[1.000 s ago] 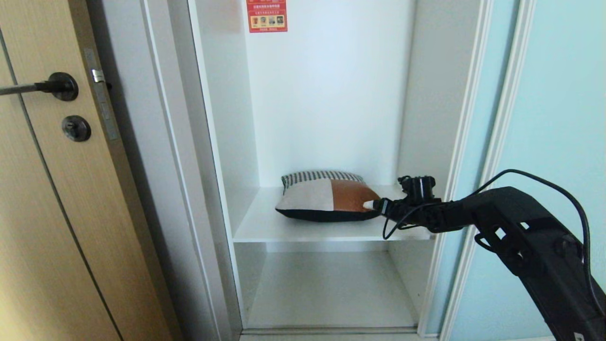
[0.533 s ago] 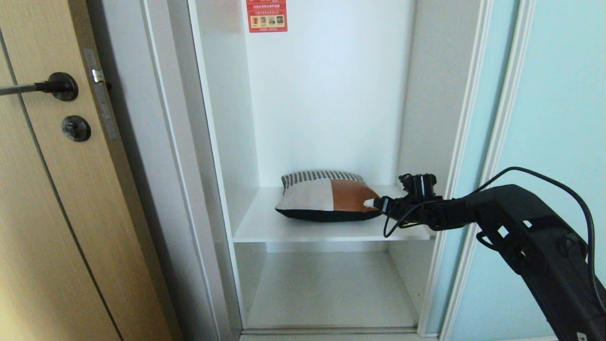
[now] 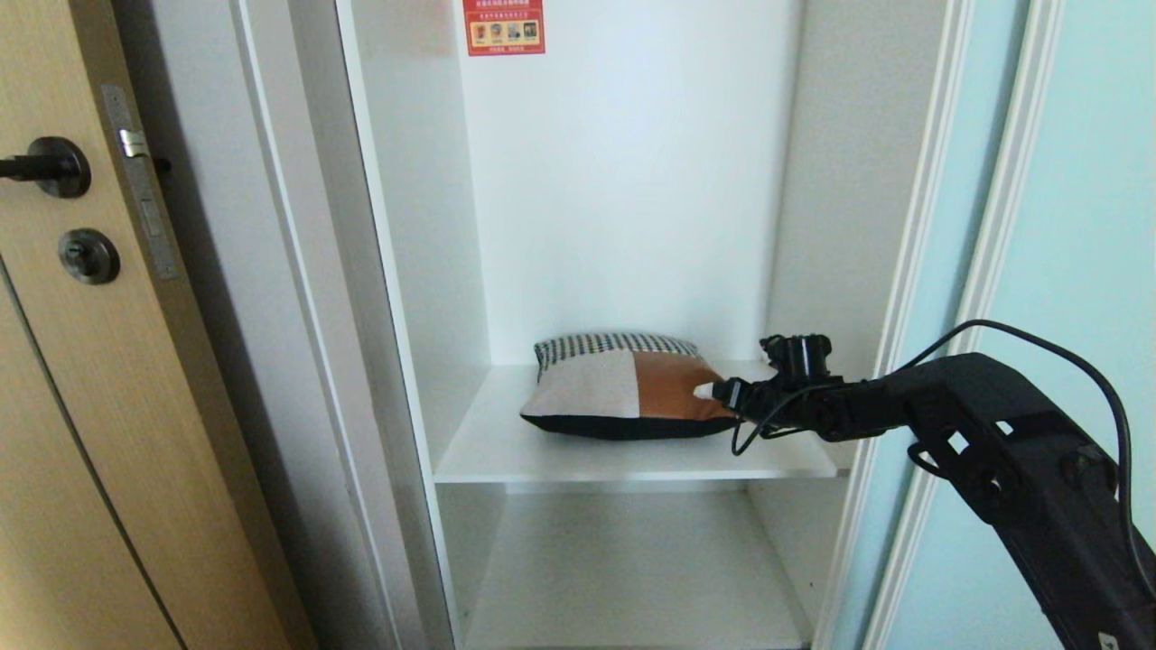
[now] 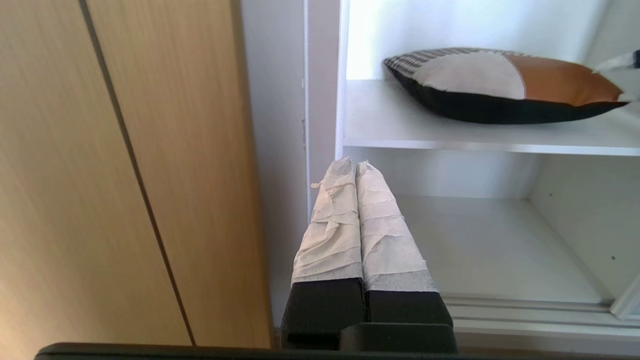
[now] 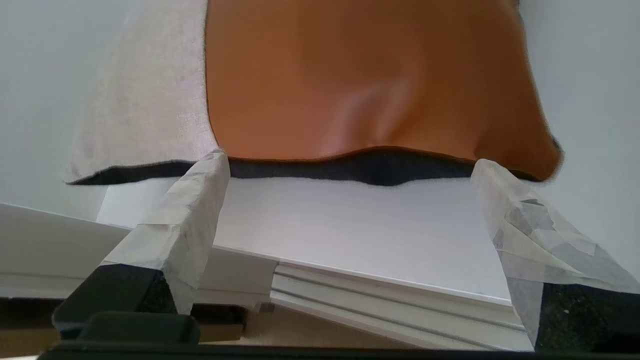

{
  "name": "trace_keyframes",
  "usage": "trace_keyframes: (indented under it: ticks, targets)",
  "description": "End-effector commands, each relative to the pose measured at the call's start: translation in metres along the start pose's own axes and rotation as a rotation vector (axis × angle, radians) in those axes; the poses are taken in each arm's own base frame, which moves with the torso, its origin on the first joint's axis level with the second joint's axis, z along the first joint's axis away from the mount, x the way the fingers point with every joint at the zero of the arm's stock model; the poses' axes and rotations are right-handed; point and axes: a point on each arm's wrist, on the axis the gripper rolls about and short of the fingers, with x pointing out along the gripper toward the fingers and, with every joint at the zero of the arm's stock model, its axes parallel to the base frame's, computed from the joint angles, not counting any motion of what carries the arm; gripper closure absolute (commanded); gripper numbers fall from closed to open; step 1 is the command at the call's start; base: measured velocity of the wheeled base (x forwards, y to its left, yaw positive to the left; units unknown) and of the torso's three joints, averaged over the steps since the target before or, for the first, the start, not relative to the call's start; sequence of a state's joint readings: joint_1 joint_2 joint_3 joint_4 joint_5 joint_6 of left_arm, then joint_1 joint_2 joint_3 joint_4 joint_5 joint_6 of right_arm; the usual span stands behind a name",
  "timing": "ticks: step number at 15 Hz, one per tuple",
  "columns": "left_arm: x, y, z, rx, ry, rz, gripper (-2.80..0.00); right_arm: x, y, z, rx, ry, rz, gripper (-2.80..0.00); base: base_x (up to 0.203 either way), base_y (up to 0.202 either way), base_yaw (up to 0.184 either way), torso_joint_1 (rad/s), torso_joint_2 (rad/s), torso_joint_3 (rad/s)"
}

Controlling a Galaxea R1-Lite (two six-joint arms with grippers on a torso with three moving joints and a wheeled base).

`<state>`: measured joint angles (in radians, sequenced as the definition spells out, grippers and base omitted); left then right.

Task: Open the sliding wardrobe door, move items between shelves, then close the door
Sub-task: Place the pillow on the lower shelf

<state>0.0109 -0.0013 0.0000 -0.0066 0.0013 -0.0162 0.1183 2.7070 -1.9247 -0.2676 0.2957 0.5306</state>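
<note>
The item is a soft cushion-like bundle (image 3: 623, 388) with a tan-brown panel, a white panel and a black underside. It lies on the upper white shelf (image 3: 506, 451) of the open wardrobe. My right gripper (image 3: 713, 393) reaches in from the right and stands open at the bundle's right corner. In the right wrist view its taped fingertips (image 5: 215, 165) flank the black edge of the bundle (image 5: 360, 75) just above the shelf (image 5: 350, 225). The sliding wardrobe door (image 3: 1084, 226) is slid aside at the right. My left gripper (image 4: 355, 165) is shut and empty, low by the wardrobe's left post.
A light wooden door with a black lever handle (image 3: 41, 167) stands at the left. A red sticker (image 3: 504, 25) is on the wardrobe's back wall. The lower shelf (image 3: 632, 560) has nothing on it. The white side post (image 3: 307, 271) borders the compartment.
The whole head view has shifted, so the camera has moved, not the things. My right gripper stays open at the bundle's right corner.
</note>
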Motion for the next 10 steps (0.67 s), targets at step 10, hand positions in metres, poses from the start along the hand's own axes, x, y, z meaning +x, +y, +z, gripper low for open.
trace_keyframes:
  ticks: [10]
  targets:
    - [0.000, 0.000, 0.000, -0.001, 0.003, 0.000, 0.00, 0.013, -0.026, -0.016, 0.020, 0.022, -0.045, -2.80, 0.000, 0.000, 0.000, 0.000, 0.00, 0.000]
